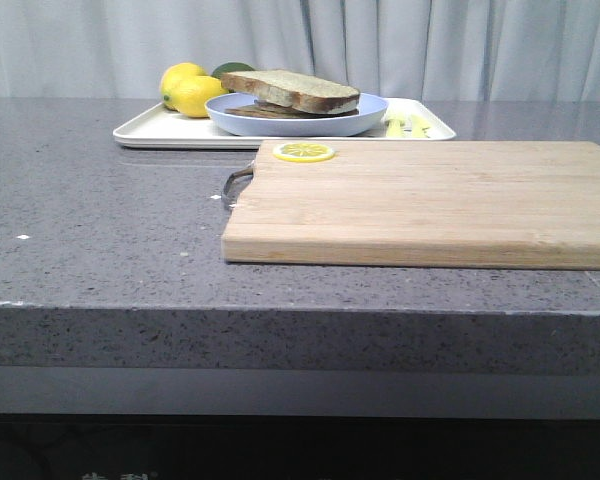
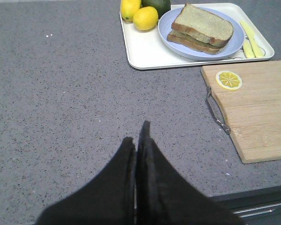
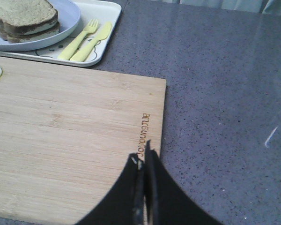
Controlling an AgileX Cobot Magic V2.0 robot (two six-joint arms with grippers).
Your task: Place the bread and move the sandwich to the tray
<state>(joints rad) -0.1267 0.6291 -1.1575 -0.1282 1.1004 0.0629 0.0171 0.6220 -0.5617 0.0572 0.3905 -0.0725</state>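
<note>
The sandwich (image 1: 290, 92) is a stack of brown-crusted slices on a round pale-blue plate (image 1: 370, 115), which stands on the cream-white tray (image 1: 150, 130) at the back of the table. The bread (image 2: 203, 26), a plain slice, lies on top of the stack. No egg shows between the slices. My left gripper (image 2: 136, 133) is shut and empty above the bare grey counter, well short of the tray (image 2: 145, 51). My right gripper (image 3: 143, 157) is shut and empty over the near right edge of the cutting board, far from the plate (image 3: 68, 16). Neither gripper shows in the front view.
A wooden cutting board (image 1: 430, 200) with a metal handle (image 2: 218, 112) lies in front of the tray, with a lemon slice (image 1: 303, 152) on its far left corner. Two lemons (image 1: 190, 92) and a dark green fruit (image 2: 157, 5) share the tray with a yellow fork (image 3: 79, 37) and knife (image 3: 91, 44).
</note>
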